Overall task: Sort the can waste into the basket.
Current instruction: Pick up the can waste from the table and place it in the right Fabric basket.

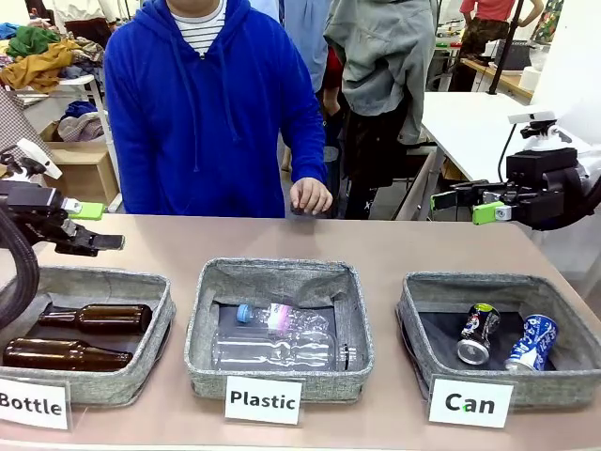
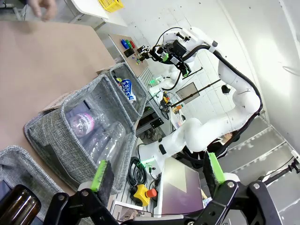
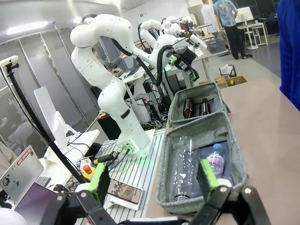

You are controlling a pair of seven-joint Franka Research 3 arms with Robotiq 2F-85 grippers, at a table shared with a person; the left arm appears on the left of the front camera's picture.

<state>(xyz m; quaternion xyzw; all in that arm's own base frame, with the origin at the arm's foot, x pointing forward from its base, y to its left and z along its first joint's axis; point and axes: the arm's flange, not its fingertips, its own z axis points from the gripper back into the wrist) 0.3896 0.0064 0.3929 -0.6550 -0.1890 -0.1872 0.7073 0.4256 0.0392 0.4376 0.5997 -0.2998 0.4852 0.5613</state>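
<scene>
Both cans lie in the grey basket (image 1: 413, 315) behind the "Can" card (image 1: 470, 402): the dented black can (image 1: 478, 334) on the left, the blue and white can (image 1: 532, 342) on the right. My right gripper (image 1: 460, 202) hovers open above and behind that basket, holding nothing. My left gripper (image 1: 101, 227) hangs open over the left bin. In the left wrist view my open left gripper (image 2: 157, 173) looks along the row of bins to the blue can (image 2: 127, 90) in the far basket (image 2: 112, 74). The right wrist view shows my right gripper (image 3: 153, 178) with its fingers wide apart.
The middle bin (image 1: 202, 319), carded "Plastic", holds clear plastic bottles (image 1: 282, 348). The left bin (image 1: 155, 324), carded "Bottle", holds two brown glass bottles (image 1: 94, 318). A person in a blue hoodie stands at the far side, one hand (image 1: 310, 195) on the table edge.
</scene>
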